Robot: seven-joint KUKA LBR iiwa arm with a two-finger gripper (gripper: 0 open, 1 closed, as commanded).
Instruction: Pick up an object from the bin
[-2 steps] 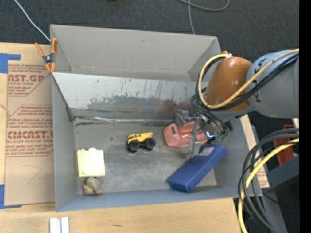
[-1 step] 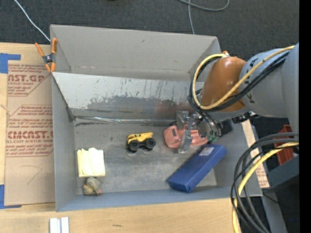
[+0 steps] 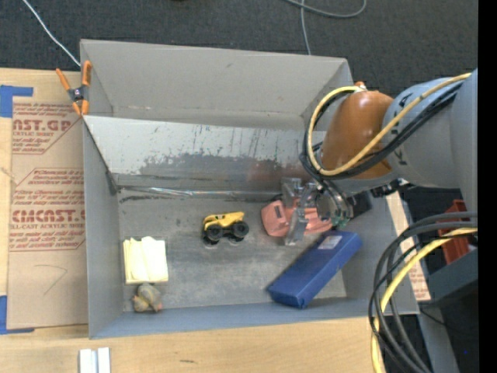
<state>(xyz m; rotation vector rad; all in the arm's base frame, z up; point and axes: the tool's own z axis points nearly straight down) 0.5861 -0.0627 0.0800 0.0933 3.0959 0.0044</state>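
Note:
My gripper (image 3: 297, 225) reaches into the right part of the bin, its metal fingers pointing down onto a pink rounded thing (image 3: 274, 217). One finger stands at the middle of the pink thing's front side. Whether the pink thing sits between the fingers I cannot tell. Just below and to the right lies a long blue block (image 3: 316, 269), slanted toward the bin's right wall. A small yellow toy truck with black wheels (image 3: 225, 227) stands to the left of the pink thing.
A pale yellow ribbed block (image 3: 145, 259) lies at the front left, with a small brownish lump (image 3: 146, 299) just below it. The arm's orange cover and cables hang over the bin's right wall.

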